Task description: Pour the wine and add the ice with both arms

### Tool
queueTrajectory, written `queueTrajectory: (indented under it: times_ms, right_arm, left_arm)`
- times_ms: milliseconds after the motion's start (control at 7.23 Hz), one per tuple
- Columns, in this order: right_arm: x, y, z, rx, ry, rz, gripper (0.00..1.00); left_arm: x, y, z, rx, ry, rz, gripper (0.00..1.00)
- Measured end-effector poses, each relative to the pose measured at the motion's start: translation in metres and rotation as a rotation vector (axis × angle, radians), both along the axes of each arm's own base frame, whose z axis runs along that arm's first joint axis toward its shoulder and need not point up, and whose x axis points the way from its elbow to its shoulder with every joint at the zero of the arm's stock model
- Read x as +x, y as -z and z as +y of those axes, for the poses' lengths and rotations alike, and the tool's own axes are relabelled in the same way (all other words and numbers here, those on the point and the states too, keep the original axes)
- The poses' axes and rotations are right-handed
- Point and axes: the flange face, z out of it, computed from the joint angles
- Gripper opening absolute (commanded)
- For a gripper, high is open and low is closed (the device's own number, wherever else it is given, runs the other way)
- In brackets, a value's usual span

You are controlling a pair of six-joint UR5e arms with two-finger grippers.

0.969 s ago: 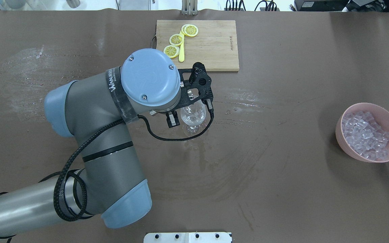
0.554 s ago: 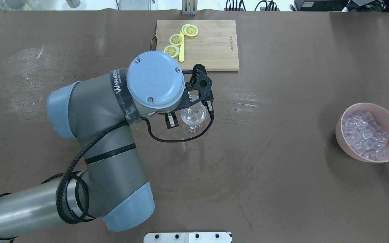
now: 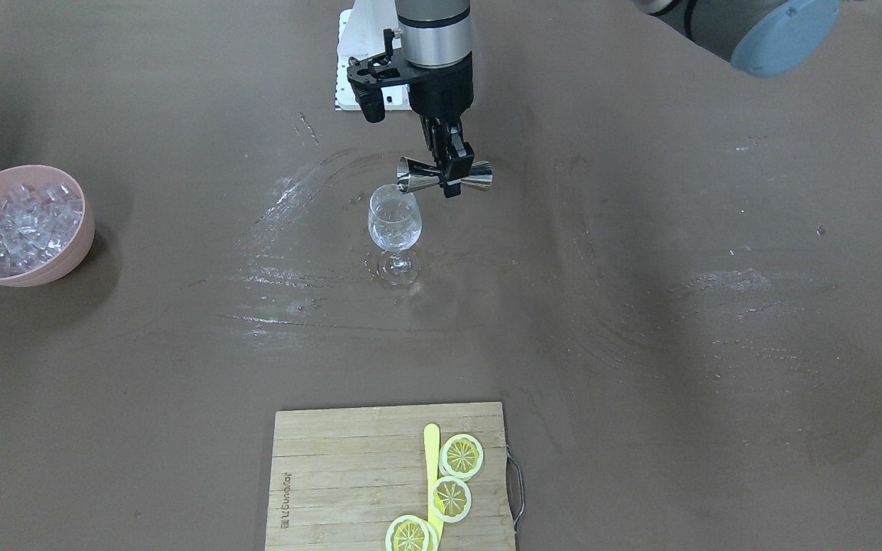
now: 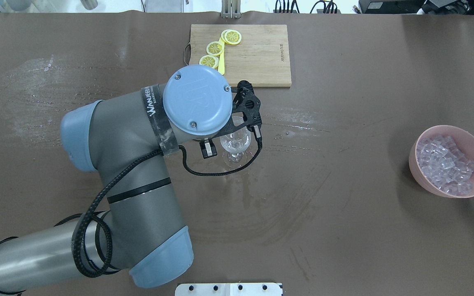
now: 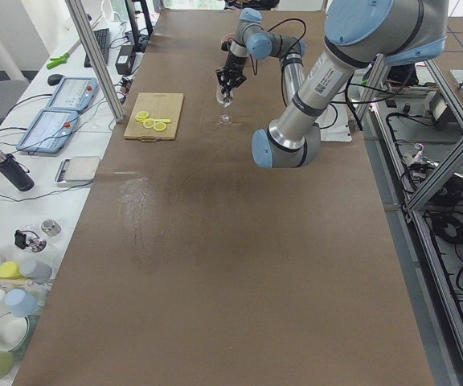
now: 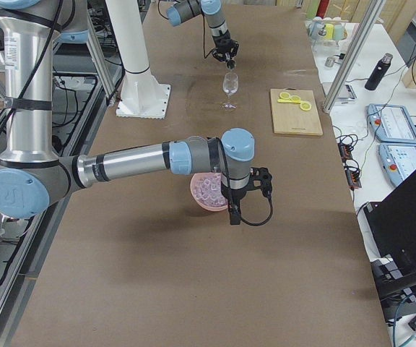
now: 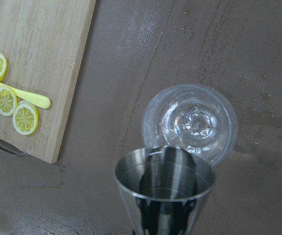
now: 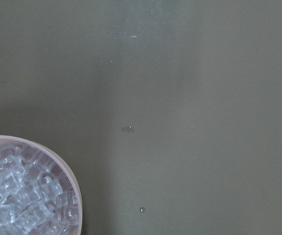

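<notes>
My left gripper is shut on a steel jigger, held on its side just above the rim of a clear wine glass standing mid-table. In the left wrist view the jigger's mouth overlaps the glass. In the overhead view my left wrist hides the jigger, and the glass shows beside it. The ice fills a pink bowl, also seen in the overhead view. My right gripper hangs by the bowl's edge; I cannot tell whether it is open.
A wooden cutting board with three lemon slices and a yellow pick lies at the table's far side. Wet streaks mark the brown table around the glass. The white base block sits at the near edge.
My left wrist has shifted right and rolled a little over the glass. The glass and the bowl have not moved.
</notes>
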Motion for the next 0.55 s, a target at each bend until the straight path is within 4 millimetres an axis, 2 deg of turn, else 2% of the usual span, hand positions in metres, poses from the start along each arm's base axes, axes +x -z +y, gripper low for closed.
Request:
queueTrajectory:
  times_ms: [554]
  right_arm:
    - [0.0,0.0,0.0,-0.001,0.0,0.0,1.0]
  left_arm:
    - [0.009,0.012,-0.004,0.001,0.017,-0.058,0.0]
